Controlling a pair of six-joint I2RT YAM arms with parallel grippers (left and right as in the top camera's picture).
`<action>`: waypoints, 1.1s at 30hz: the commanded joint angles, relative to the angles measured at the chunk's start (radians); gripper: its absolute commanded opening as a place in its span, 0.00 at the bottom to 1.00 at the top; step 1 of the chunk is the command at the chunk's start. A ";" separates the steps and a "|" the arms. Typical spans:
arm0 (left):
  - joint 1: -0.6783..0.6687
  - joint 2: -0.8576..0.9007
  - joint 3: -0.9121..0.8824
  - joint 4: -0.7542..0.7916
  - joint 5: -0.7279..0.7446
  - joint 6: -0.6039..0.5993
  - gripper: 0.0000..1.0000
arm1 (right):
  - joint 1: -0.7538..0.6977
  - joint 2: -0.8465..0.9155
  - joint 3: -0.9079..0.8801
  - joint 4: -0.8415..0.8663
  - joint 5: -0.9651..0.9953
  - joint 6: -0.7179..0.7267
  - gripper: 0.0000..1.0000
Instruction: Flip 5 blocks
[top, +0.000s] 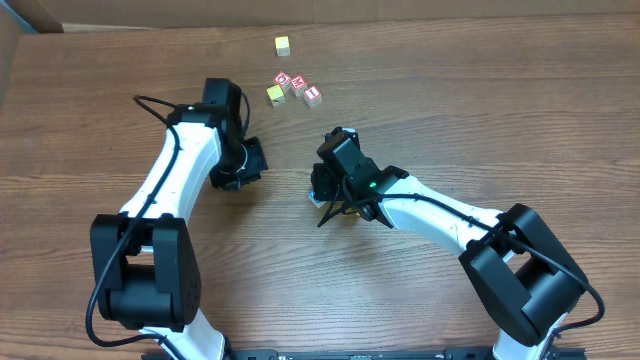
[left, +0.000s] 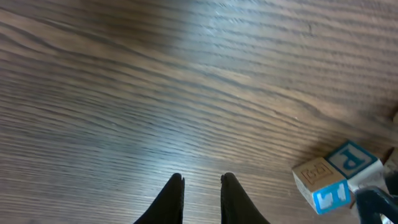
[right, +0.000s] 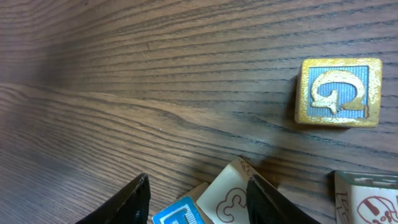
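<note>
My right gripper (right: 198, 190) stands about half open, low over the table (right: 124, 74). Between its fingers lies a tilted cream block (right: 229, 198) with a brown outline print, close against one finger. A blue-printed block (right: 181, 215) sits just beside it, also inside the gap. I cannot tell whether either finger touches them, and nothing is clamped. Ahead of my fingertips and off to one side rests a blue-and-gold block (right: 339, 92), apart from those two. My left gripper (left: 202, 198) has its fingers only a narrow slit apart, holding nothing, over the wood. A block with a blue P (left: 339, 177) lies off to its side, not touching it.
</note>
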 joint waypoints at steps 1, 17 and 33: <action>-0.013 0.008 -0.005 -0.006 0.011 0.027 0.14 | -0.001 -0.036 0.017 -0.011 -0.005 -0.005 0.52; -0.048 0.008 -0.005 -0.013 0.011 0.026 0.15 | -0.023 -0.043 0.011 -0.017 0.005 -0.004 0.56; -0.048 0.008 -0.005 -0.009 0.011 0.026 0.15 | -0.051 -0.043 0.011 0.004 0.074 -0.005 0.56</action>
